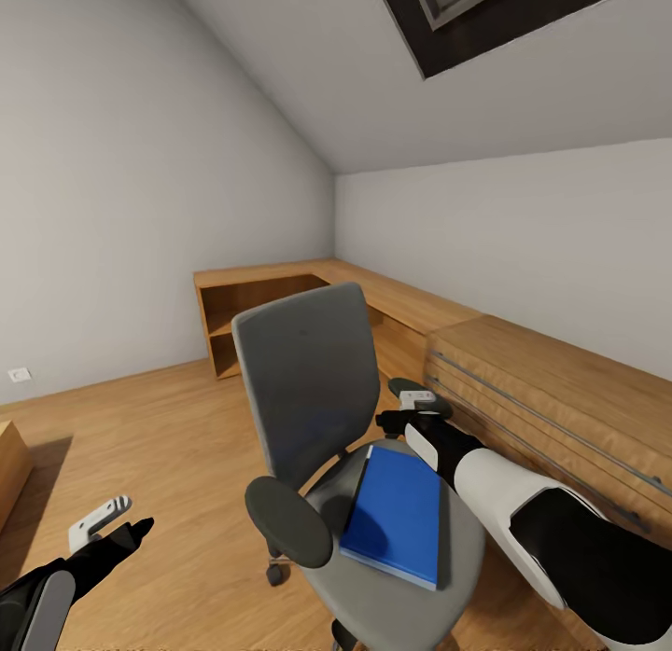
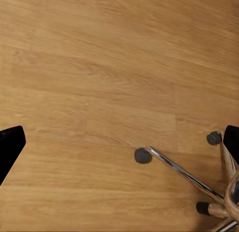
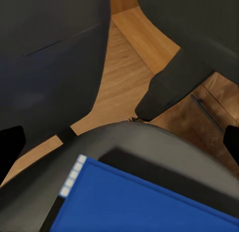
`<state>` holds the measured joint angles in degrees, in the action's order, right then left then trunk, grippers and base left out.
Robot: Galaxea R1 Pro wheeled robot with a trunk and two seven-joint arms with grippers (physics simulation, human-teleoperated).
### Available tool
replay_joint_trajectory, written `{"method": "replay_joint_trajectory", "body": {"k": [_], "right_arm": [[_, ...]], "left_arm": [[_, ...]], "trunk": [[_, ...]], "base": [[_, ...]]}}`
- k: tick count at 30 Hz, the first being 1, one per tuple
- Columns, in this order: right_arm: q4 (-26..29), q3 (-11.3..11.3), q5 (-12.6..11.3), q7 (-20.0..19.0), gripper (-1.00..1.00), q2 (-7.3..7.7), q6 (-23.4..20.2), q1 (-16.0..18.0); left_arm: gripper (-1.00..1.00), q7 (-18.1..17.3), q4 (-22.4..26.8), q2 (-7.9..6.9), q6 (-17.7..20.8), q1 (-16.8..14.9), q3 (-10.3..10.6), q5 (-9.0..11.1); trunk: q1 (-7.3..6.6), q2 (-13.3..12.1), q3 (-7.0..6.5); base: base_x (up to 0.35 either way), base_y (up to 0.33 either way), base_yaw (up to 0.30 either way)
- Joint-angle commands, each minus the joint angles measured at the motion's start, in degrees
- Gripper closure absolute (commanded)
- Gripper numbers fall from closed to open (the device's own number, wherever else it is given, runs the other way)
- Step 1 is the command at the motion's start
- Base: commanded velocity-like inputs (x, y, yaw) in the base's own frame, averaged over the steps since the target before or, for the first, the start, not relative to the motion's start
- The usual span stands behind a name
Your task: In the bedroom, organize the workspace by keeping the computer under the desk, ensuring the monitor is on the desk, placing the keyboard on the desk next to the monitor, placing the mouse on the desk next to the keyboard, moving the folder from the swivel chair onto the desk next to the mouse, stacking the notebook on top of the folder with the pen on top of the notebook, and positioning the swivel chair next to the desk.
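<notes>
Where the swivel chair (image 1: 345, 436) stands on the wood floor (image 1: 168, 446) in the head view, the blue folder (image 1: 397, 516) lies flat on its grey seat, covering the middle and the seat's right half, with its long axis running from the backrest toward the front edge and slightly slanted. The right gripper (image 1: 411, 410) hangs just above the seat's back edge, near the folder's far end and beside the right armrest (image 1: 420, 388); it grasps nothing, and from here I cannot tell how wide its fingers stand. The left gripper (image 1: 117, 525) hovers over bare floor, well apart from the chair, to its left, with its fingers spread and nothing between them. A light-wood chest of drawers (image 1: 551, 399) and low shelving (image 1: 271, 306) run along the walls behind the chair. In the left wrist view, two dark fingertips (image 2: 10, 147) sit far apart over the floor, with the chair's chrome base (image 2: 199, 184) and castors to one side. In the right wrist view, the folder (image 3: 144, 204) lies close below the camera, one corner showing pale page edges, on the grey seat (image 3: 124, 142) before the backrest (image 3: 50, 58); the dark fingertips (image 3: 10, 142) stand wide apart at the two edges, empty.
</notes>
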<state>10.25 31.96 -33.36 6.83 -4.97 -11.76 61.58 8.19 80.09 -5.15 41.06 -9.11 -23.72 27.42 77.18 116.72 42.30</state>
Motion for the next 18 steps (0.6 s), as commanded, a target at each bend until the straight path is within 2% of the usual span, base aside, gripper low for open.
{"method": "replay_joint_trajectory", "body": {"k": [1,18], "right_arm": [[0.1,0.5,-0.5,0.4,-1.00,0.03,-0.3,0.0],[0.2,0.5,-0.5,0.4,-1.00,0.04,-0.4,0.0]], "left_arm": [[-1.00,0.5,0.1,-0.01,0.3,0.0,0.0,0.6],[-1.00,0.5,0.0,-0.03,0.3,0.0,0.0,0.6]], "trunk": [[-0.01,0.0,0.15],[-0.01,0.0,1.61]], "base": [[0.000,0.000,0.000],[0.000,0.000,0.000]]}}
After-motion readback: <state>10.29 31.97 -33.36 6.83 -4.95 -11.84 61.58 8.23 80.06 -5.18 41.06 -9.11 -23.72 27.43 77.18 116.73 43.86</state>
